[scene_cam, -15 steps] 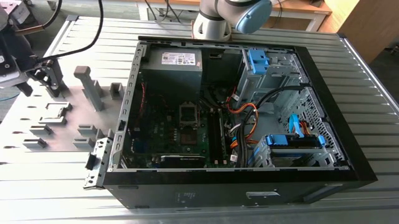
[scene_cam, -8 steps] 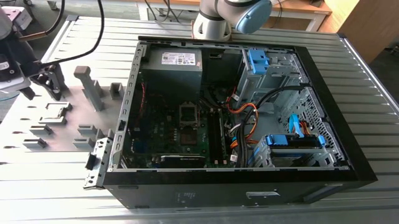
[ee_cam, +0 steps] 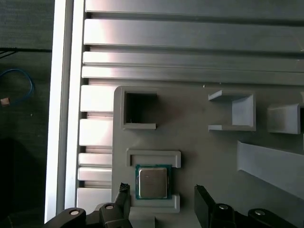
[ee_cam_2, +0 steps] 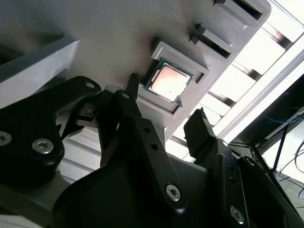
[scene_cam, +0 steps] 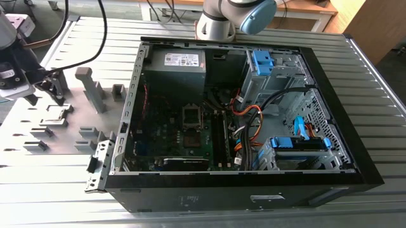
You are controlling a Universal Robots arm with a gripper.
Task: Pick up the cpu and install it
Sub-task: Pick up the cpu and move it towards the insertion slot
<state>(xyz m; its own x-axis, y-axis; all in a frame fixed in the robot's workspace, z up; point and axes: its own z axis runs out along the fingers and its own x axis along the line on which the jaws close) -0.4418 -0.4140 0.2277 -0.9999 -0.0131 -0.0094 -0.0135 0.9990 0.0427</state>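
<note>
The big black open computer case lies on the ribbed metal table. On the exterior view's left of it is a flat grey plastic plate with holder blocks. Over this plate hangs the black gripper, its fingers apart and holding nothing. Between them, in the first wrist view, the small square silvery cpu lies flat in its shallow grey holder.
</note>
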